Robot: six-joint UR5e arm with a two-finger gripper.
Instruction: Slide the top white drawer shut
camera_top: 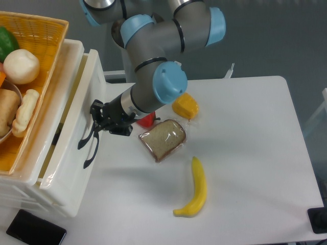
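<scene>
The top white drawer (86,92) stands almost fully in its cabinet at the left, with only a narrow slit open along its inner edge. A dark thing (56,133) just shows in that slit. My gripper (98,119) is against the drawer's front, at the upper end of the dark curved handle (85,142). Its fingers look shut, and I see nothing between them. A second dark handle (92,155) shows just below.
A yellow wicker basket (48,30) of vegetables rests on top of the cabinet. On the table lie a bread slice (163,139), a banana (196,189), an orange block (185,105) and a small red thing (147,120). A black phone (36,233) lies at the front left.
</scene>
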